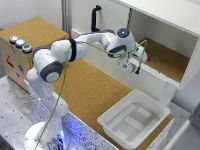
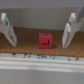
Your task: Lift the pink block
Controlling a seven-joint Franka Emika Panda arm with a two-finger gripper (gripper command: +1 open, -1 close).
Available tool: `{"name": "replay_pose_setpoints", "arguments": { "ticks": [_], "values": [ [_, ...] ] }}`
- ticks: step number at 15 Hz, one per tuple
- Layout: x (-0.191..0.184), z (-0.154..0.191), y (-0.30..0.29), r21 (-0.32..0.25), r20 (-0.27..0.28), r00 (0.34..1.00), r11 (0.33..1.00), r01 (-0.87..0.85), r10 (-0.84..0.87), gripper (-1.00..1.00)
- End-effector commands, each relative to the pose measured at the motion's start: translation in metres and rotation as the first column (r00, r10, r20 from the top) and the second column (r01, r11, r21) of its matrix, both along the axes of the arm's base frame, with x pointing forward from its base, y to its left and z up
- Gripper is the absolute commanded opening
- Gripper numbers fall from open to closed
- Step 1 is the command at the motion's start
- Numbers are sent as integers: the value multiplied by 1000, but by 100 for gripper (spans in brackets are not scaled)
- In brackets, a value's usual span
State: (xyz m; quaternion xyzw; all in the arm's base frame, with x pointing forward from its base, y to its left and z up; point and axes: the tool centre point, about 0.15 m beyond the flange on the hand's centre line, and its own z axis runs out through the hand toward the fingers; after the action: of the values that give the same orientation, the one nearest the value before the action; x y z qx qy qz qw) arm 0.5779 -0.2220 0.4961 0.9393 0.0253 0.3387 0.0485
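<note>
Wrist view footage shows the pink block resting on a cork-covered floor, between the two pale fingers of the gripper, which are spread wide and stand well apart from the block on either side without touching it. One face of the block is turned toward the camera, and a pale ledge is seen running across the foreground in front of it. In the exterior view, the white Panda arm is seen reaching from its base toward the exterior view's right, with the gripper held at the open front of a white cabinet whose inner floor is lined with cork. A small spot of pinkish red, taken to be the block, is glimpsed just beside the gripper at the edge of that compartment, though it is too small to be made out clearly. A green cable is draped along the arm. A white tray is seen lying on the cork table below the cabinet, and three round push-buttons are mounted on a box at the exterior view's left.
</note>
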Motion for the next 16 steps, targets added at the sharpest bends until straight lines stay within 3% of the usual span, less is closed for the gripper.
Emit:
{"name": "replay_pose_setpoints", "arguments": {
  "ticks": [1, 6, 10, 16],
  "values": [
    [60, -1, -23, 97, 1, 1000, 995, -7, 7, 100],
    [95, -13, -36, 217, -106, 991, 974, -62, 86, 100],
    [107, -15, -34, 253, -133, 984, 964, -84, 121, 100],
    [118, -27, -31, 251, -156, 979, 964, -90, 132, 100]
  ]
}}
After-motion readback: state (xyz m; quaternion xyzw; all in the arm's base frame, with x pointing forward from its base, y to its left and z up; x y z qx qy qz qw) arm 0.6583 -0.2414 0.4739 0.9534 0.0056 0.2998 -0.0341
